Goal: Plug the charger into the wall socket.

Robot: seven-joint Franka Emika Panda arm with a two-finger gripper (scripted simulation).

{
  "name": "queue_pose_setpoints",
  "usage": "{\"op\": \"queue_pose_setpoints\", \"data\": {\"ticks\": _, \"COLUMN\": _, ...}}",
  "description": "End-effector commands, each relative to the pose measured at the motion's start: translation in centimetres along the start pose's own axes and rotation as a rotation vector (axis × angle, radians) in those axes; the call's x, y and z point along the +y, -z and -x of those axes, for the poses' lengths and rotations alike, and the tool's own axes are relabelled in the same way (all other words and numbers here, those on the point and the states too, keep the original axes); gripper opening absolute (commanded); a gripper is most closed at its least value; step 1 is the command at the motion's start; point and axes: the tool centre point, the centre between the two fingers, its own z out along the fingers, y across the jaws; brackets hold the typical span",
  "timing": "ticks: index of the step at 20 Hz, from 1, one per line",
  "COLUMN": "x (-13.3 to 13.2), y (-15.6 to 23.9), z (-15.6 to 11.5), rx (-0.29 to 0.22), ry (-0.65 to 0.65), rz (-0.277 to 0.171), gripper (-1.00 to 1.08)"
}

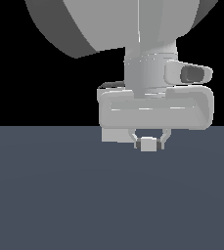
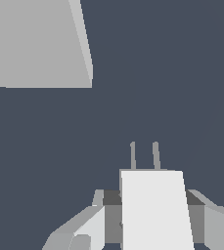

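Note:
My gripper [image 1: 148, 143] is shut on the charger [image 1: 147, 145], a small light-grey block held just above the dark floor. In the wrist view the charger [image 2: 155, 210] sits between the fingers [image 2: 86, 229], and two thin prongs [image 2: 144, 155] stick out of its far end. The wall socket [image 2: 35, 44] is a flat light-grey plate that lies off to one side of the prongs and well apart from them. No dots show on the part in view. In the exterior view the hand hides most of the wall socket [image 1: 114, 135]; only a light-grey strip shows behind it.
The dark blue-grey floor [image 1: 108, 195] spreads around the gripper. The arm's large grey body [image 1: 133, 24] fills the upper part of the exterior view.

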Motion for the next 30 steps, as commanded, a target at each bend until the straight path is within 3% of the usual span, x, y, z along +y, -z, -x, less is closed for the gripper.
{"op": "queue_pose_setpoints", "data": {"ticks": 1, "x": -1.8, "y": 0.7, "z": -0.5, "rx": 0.0, "ry": -0.003, "rz": 0.001, "gripper": -1.0}}
{"op": "queue_pose_setpoints", "data": {"ticks": 14, "x": -8.0, "y": 3.2, "z": -2.2, "rx": -0.001, "ry": -0.008, "rz": 0.005, "gripper": -1.0}}
{"op": "queue_pose_setpoints", "data": {"ticks": 30, "x": -8.7, "y": 3.2, "z": -2.8, "rx": -0.002, "ry": -0.008, "rz": 0.006, "gripper": -1.0}}
